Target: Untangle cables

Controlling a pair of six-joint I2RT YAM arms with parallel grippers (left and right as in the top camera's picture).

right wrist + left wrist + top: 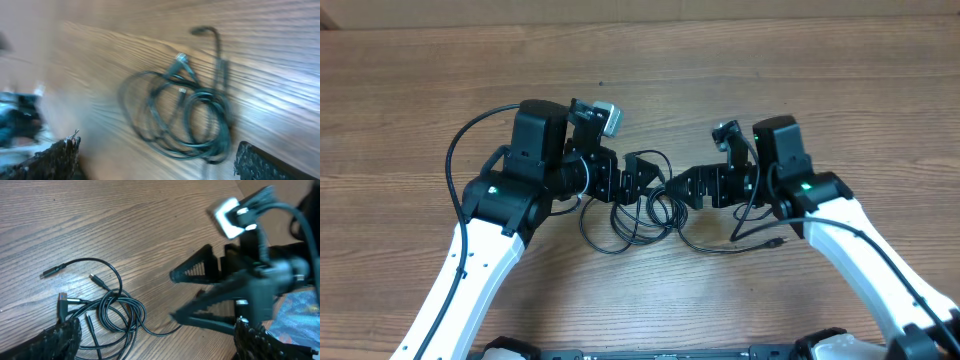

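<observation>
Two arms of mine are reaching in over the wooden table (420, 90), facing each other nose to nose near its middle. Both are gaping: my left gripper (155, 327) is standing with its pads far apart and gripping nothing, and my right gripper (157, 152) is spreading just as wide, also empty.

The cables (642, 215) are lying loose on the wood as one roundish coil, below and between the two sets of fingers. The coil itself is showing no real long axis. The only long run is a tail (720, 247) that is trailing off toward my right, passing under the right arm and ending in a plug (781, 241). I am judging the left gripper slightly nearer the loops and the right nearer that tail, so any pulling apart would be running left to right.

Small plug ends (95, 278) are poking out of the bundle, among them one silver-tipped plug (62, 300).

Which strand is crossing over which I cannot tell. The right wrist view is smearing with blur, and in the overhead view my fingers are covering the top of the coil.
</observation>
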